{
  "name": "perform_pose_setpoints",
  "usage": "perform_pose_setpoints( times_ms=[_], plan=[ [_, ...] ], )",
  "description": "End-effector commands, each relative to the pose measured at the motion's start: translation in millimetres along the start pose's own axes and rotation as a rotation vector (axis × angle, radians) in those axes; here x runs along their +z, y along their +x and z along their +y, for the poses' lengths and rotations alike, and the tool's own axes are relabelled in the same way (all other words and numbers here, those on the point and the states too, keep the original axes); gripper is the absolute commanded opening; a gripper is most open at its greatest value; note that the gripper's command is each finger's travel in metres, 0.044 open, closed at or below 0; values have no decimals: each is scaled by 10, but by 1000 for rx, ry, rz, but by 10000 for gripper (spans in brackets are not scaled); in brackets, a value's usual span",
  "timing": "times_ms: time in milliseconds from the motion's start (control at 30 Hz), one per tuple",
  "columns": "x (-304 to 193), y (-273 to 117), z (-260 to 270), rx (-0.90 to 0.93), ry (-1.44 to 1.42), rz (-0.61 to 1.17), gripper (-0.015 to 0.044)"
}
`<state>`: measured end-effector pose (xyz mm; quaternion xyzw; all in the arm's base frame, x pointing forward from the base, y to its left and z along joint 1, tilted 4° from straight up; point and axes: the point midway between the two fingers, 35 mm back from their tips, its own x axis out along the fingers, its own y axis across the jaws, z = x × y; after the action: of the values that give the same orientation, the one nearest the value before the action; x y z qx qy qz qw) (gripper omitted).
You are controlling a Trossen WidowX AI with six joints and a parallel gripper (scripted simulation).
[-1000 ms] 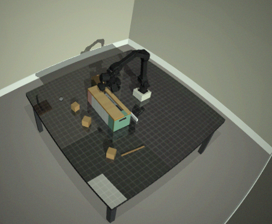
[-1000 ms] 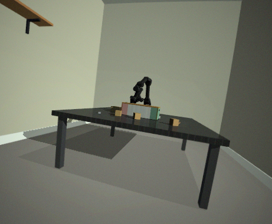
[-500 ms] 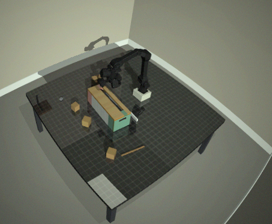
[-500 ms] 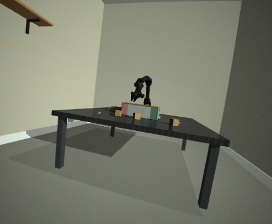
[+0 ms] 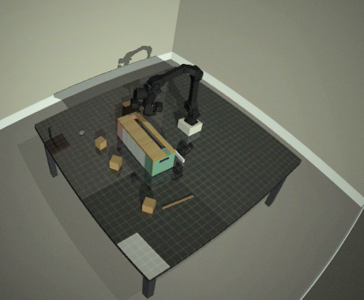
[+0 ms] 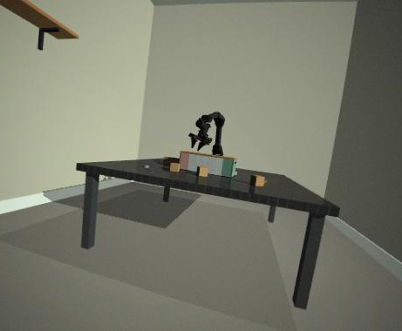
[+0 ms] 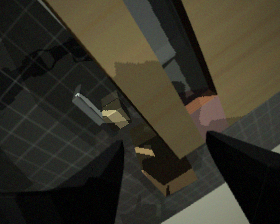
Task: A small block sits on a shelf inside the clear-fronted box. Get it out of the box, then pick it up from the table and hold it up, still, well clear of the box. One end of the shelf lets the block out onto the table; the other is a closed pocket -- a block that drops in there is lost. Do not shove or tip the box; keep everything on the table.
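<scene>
The long box [image 5: 137,136] [image 6: 204,164] [image 7: 106,45] stands on the table with a pale clear front, a pink end, a green end and a slotted wooden top. My gripper [image 6: 196,147] [image 7: 164,141] is open, with nothing seen between its fingers, above and just behind the pink end. In the wrist view its tips stand either side of a corner of the wooden top. An orange patch [image 7: 201,103] shows in the slot by the pink end; I cannot tell whether it is the block. The small block is not clearly made out anywhere, and the shelf is mostly hidden.
A brown open-looking object [image 5: 126,104] [image 6: 170,160] [image 7: 187,184] is beyond the pink end. Wooden cubes [image 5: 100,143] [image 5: 116,163] [image 5: 148,205] stand before the box. A stick [image 5: 178,202], a pale plate [image 5: 144,256] and a dark tray [image 5: 57,144] lie farther out. A white bar [image 7: 88,108] lies beside the box.
</scene>
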<state>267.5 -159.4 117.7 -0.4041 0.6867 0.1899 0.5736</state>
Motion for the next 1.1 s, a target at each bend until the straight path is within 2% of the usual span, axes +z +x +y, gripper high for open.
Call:
perform_pose_setpoints(
  times_ms=[0,267,1067],
  plan=[
    [-122,8,18,18,587,-73,285],
    [-274,16,50,106,1466,-149,285],
    [-503,13,134,448,2915,-161,285]
  ],
)
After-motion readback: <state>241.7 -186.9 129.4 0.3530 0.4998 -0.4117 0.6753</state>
